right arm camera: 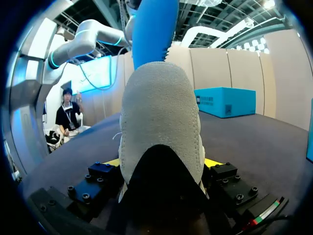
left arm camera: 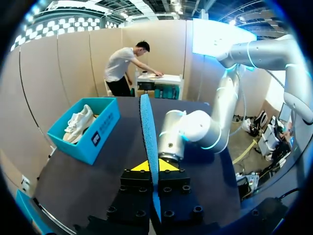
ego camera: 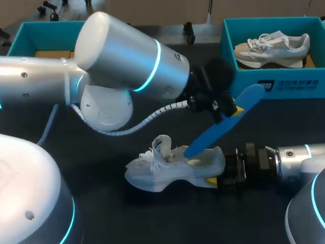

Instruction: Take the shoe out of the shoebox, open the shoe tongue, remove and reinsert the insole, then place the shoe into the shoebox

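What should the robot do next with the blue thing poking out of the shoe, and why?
Probably the left pincer should lift the blue insole clear: only its lower end sits in the shoe, whose heel the right pincer grips.

The dark desk carries a pale grey shoe, resting on its sole. Beyond the shoe and off to its right stands an open teal shoebox. Beyond the shoe to its left sits a second teal box, also on the desk.
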### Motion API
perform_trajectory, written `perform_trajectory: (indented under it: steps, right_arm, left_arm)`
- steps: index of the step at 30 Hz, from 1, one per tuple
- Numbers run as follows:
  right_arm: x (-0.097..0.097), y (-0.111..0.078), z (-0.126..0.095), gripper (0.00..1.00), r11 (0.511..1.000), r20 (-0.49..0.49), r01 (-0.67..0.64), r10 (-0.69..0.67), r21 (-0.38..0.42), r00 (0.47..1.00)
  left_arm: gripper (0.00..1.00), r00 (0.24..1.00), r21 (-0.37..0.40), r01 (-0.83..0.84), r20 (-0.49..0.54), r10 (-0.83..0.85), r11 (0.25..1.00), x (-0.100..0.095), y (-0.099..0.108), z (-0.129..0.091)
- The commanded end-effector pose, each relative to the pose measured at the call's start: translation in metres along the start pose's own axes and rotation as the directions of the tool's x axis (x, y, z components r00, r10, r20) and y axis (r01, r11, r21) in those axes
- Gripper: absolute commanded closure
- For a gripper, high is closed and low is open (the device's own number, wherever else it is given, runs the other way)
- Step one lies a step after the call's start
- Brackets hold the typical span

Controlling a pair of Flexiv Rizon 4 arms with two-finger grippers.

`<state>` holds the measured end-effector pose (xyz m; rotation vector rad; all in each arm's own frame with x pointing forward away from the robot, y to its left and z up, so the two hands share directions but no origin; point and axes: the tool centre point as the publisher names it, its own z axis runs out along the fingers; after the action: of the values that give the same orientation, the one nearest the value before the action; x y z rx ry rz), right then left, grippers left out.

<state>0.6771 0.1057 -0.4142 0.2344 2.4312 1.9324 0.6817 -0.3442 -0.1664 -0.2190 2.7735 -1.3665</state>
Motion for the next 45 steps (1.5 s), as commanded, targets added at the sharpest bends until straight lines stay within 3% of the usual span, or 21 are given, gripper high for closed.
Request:
perform_trajectory:
  steps: [1,11,15,28,34,45]
  right_arm:
    - [0.001,0.001,0.001,1.0,1.0,0.002,-0.001,0.001,0.003,1.0]
    - [0.001,0.001,0.001,1.0,1.0,0.002,-0.001,0.001,0.003,1.0]
    - [0.001,0.001,0.001,1.0,1.0,0.002,-0.001,0.001,0.003,1.0]
    - [0.001,0.001,0.001,1.0,1.0,0.002,-0.001,0.001,0.003,1.0]
    - [0.001,0.001,0.001,1.0,1.0,0.002,-0.001,0.001,0.003,1.0]
    - [0.001,0.001,0.001,1.0,1.0,0.002,-0.001,0.001,0.003,1.0]
  left_arm:
    - [1.0,0.998,0.005,-0.002,-0.055,0.002,1.0,-0.002,0.003,-0.003]
    - [1.0,0.998,0.005,-0.002,-0.055,0.002,1.0,-0.002,0.003,-0.003]
    - [1.0,0.999,0.039,0.033,-0.042,-0.032,0.999,0.008,-0.012,-0.008]
    - [1.0,0.992,0.273,0.109,-0.097,-0.085,0.956,0.031,-0.069,-0.07]
    - [1.0,0.977,0.364,0.147,-0.2,-0.077,0.92,0.035,-0.092,-0.105]
    - [1.0,0.977,0.364,0.147,-0.2,-0.077,0.92,0.035,-0.092,-0.105]
